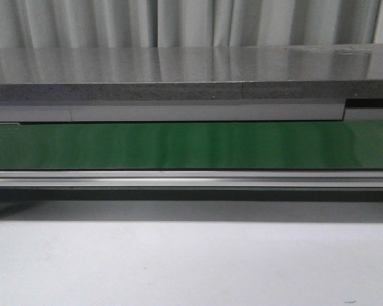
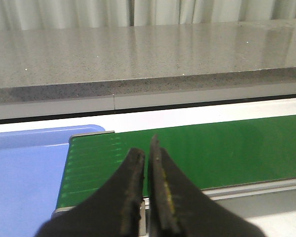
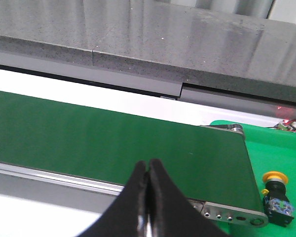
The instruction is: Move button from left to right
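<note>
The button, a yellow cap on a black body with a small label, stands on a green tray just past the right end of the green conveyor belt, seen only in the right wrist view. My right gripper is shut and empty, over the belt's near rail, well to the side of the button. My left gripper is shut and empty over the belt's left end. Neither gripper shows in the front view, which shows the belt.
A blue tray lies at the belt's left end. A grey stone counter runs behind the belt, with curtains beyond. A metal rail fronts the belt, and a white table surface lies nearest.
</note>
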Robot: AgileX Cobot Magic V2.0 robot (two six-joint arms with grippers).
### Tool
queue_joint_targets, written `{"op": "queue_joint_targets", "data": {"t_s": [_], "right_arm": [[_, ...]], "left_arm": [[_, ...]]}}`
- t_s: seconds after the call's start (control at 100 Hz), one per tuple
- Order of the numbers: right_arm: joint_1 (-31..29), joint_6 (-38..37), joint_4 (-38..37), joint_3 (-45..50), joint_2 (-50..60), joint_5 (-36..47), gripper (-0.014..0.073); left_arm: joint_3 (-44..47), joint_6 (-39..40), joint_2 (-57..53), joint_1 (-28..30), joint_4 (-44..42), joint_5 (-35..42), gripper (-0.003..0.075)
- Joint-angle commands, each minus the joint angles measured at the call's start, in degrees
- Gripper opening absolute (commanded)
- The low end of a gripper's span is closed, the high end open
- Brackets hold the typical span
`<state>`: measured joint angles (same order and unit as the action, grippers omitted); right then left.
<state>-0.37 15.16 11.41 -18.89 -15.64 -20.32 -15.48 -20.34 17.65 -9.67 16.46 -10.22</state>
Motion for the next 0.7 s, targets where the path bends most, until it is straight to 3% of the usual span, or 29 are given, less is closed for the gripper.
{"op": "queue_joint_targets", "data": {"t_s": [0.0,0.21,0.45,0.69], "right_arm": [[0.11,0.39,-0.40,-1.60,-0.41,4.63,-0.0068],[0.11,-0.91,-2.06,1.40,0.04,9.00,-0.0068],[0.11,-17.22,-15.11,8.23,5.63,11.80,-0.0068],[0.11,-17.73,-15.17,15.75,15.08,12.21,-0.0068]], "left_arm": [[-1.70,0.14,0.32,-0.21,0.71,4.66,0.0005],[-1.70,0.14,0.32,-0.21,0.71,4.66,0.0005],[-1.70,0.14,0.32,-0.21,0.71,4.66,0.0005],[-1.70,0.14,0.32,-0.21,0.71,4.66,0.0005]]}}
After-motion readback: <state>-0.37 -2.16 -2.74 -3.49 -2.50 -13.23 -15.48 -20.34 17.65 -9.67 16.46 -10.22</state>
